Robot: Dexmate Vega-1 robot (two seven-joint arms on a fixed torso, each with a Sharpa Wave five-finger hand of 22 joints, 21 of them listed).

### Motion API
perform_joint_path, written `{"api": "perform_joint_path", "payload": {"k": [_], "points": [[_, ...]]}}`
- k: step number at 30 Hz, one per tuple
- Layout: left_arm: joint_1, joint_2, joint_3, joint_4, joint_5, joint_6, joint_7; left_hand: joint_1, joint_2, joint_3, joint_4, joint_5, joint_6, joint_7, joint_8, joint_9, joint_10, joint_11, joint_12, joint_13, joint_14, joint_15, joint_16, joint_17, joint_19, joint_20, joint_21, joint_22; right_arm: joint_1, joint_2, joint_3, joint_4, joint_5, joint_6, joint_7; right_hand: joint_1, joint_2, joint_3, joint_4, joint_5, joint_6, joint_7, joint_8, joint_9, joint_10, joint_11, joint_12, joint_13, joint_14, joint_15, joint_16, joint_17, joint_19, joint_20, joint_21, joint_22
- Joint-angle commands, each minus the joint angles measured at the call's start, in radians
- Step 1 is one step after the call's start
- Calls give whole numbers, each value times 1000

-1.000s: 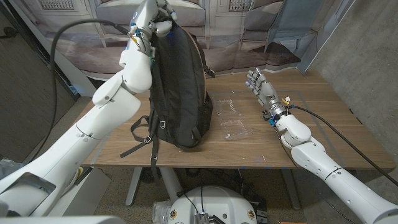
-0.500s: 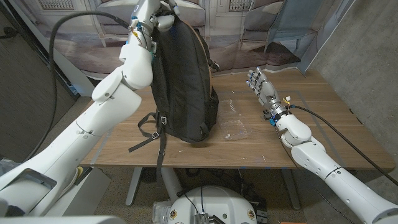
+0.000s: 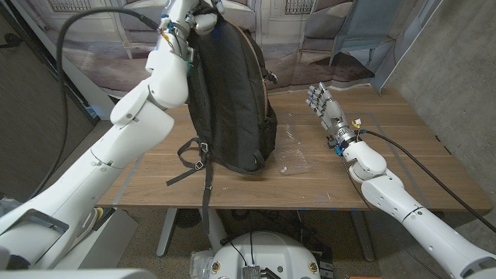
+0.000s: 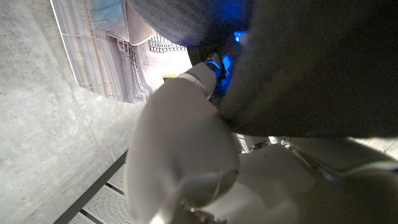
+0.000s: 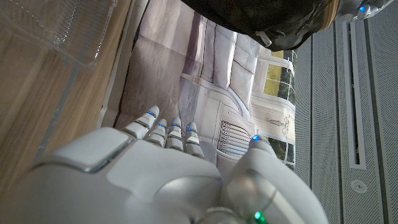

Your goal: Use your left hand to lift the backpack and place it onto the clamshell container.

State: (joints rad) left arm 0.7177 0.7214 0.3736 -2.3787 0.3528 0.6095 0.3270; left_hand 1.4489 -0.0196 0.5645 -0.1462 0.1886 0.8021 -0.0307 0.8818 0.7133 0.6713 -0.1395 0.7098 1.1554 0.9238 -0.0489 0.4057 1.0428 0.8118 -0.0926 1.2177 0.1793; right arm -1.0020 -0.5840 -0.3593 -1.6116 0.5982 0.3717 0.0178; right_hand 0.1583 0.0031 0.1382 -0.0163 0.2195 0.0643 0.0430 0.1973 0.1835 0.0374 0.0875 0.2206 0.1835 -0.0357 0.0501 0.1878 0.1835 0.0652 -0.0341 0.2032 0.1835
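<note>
A black backpack [image 3: 231, 97] hangs upright in the air over the table's middle, its straps dangling past the front edge. My left hand [image 3: 194, 12] grips it at the top, at the picture's upper edge. In the left wrist view my left hand [image 4: 186, 155] presses against the dark backpack [image 4: 311, 62]. The clear clamshell container [image 3: 291, 151] lies on the wooden table [image 3: 387, 186], just right of the backpack's bottom. My right hand [image 3: 324, 105] is held above the table to the container's right, fingers straight and apart, holding nothing. The right wrist view shows my right hand [image 5: 161, 168], the container's corner [image 5: 56, 25] and the backpack [image 5: 267, 18].
A printed backdrop [image 3: 310, 31] hangs behind the table. A grey concrete wall [image 3: 457, 70] stands on the right. Black cables run along both arms.
My left hand has carried the backpack up and to the right, toward the clamshell container; its bottom has left the table. My right hand has not moved.
</note>
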Motion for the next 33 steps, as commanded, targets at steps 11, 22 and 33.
{"api": "perform_joint_path", "payload": {"k": [11, 22, 33], "points": [[-54, -4, 20, -23, -2, 2, -39, -2, 7, 12, 3, 6, 2, 2, 11, 0, 8, -1, -3, 5, 93, -141, -3, 8, -4, -130, 10, 5, 2, 7, 3, 4, -1, 9, -7, 3, 12, -2, -5, 0, 6, 4, 0, 5, 7, 6, -4, 6, 6, 5, 3, 6, 11, -7, 3, 4], [-69, 0, 27, -40, 3, 10, -59, -4, 5, 15, 3, 6, 3, -3, 13, -3, 10, -6, -6, 5, 96, -142, -6, 11, -8, -130, 10, 4, 8, 13, 1, 12, 3, 11, -2, 3, 13, -3, -6, 0, 6, 5, 0, 5, 7, 4, -4, 6, 6, 6, 3, 6, 11, -7, 3, 4], [-107, -8, 52, -53, 10, 16, -87, -8, 4, 18, 3, 6, 0, -2, 16, -3, 9, -7, -9, 8, 98, -144, -12, 14, -9, -130, 13, 5, 8, 13, 5, 11, 6, 14, -4, 3, 13, -4, -7, 0, 6, 4, 0, 5, 8, 5, -4, 6, 6, 6, 3, 6, 11, -7, 3, 4]]}}
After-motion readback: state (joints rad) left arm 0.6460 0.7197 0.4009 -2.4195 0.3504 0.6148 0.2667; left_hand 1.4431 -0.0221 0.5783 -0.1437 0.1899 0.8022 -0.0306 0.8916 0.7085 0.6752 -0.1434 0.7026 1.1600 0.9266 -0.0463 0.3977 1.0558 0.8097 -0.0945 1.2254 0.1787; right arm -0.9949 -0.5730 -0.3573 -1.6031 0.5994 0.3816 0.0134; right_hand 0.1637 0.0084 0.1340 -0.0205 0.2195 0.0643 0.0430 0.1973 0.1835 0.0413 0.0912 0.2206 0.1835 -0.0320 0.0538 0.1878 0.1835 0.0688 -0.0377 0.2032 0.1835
